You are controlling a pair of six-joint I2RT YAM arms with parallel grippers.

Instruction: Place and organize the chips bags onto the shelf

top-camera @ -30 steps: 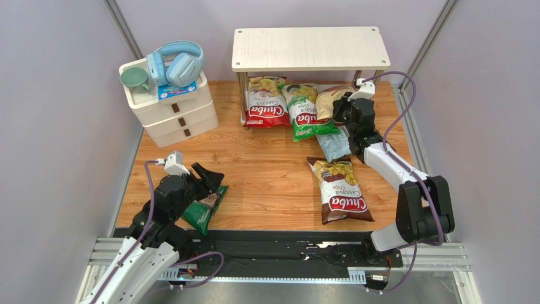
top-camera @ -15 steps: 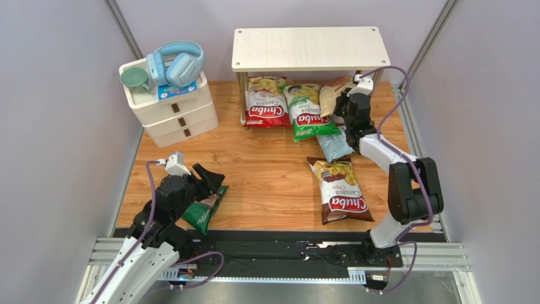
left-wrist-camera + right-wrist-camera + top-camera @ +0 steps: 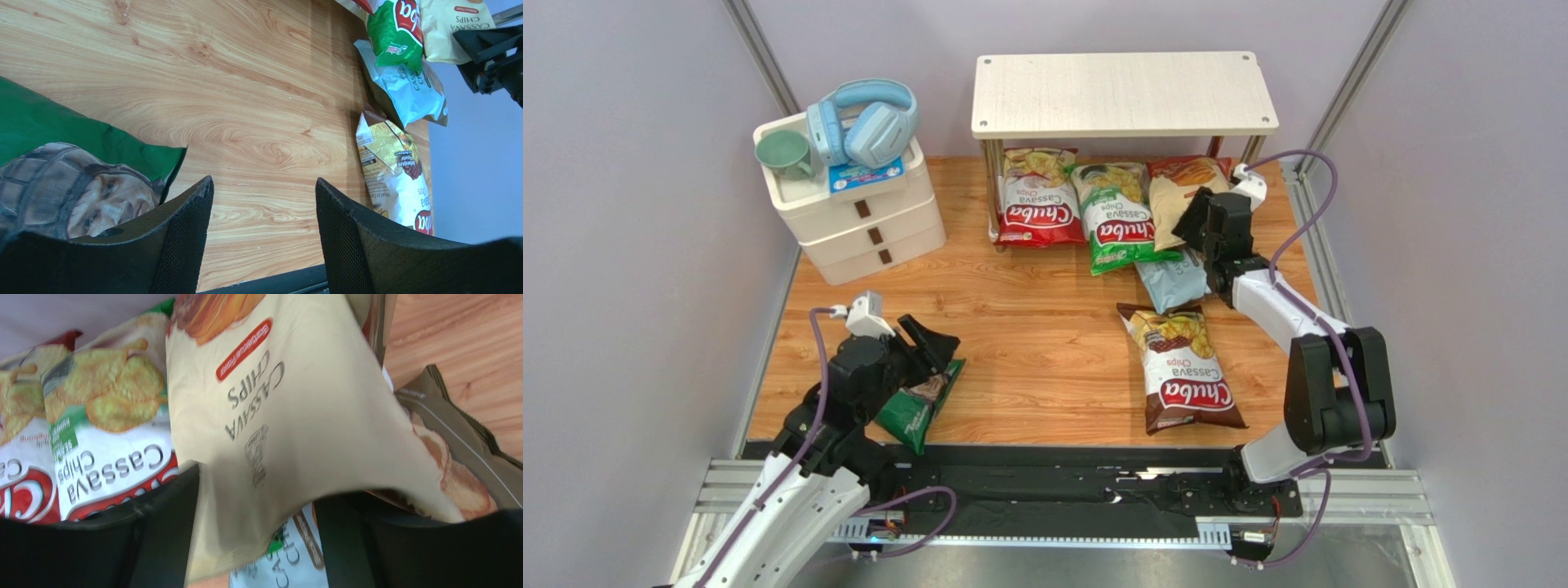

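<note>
L arm bent low at near-left corner, L gripper (image 3: 264, 195) w/ fingers wide apart, nothing btwn. R arm stretched far fwd, R gripper (image 3: 258, 490) fingers parted.

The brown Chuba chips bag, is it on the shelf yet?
No, the brown glossy Chuba chips bag lies flat on the wooden table, out in front of the pale two-tier shelf.

Table (image 3: 1038, 331): wood-grain top, smooth, slight sheen. Shelf (image 3: 1122, 92): pale matt wood board; legs (image 3: 990, 184) shiny metal. Red bag (image 3: 1036, 202), green bag (image 3: 1116, 221), cream bag (image 3: 1167, 196), blue bag (image 3: 1167, 282), brown bag (image 3: 1185, 374), dark green bag (image 3: 918, 414): all glossy crinkled film. Drawer unit (image 3: 854, 208): smooth white plastic. Headphones (image 3: 867, 123): smooth pale-blue plastic. Left fingers (image 3: 184, 245): matt black, fine mesh texture on inner faces. Rail (image 3: 1369, 500): bare ribbed metal.
</note>
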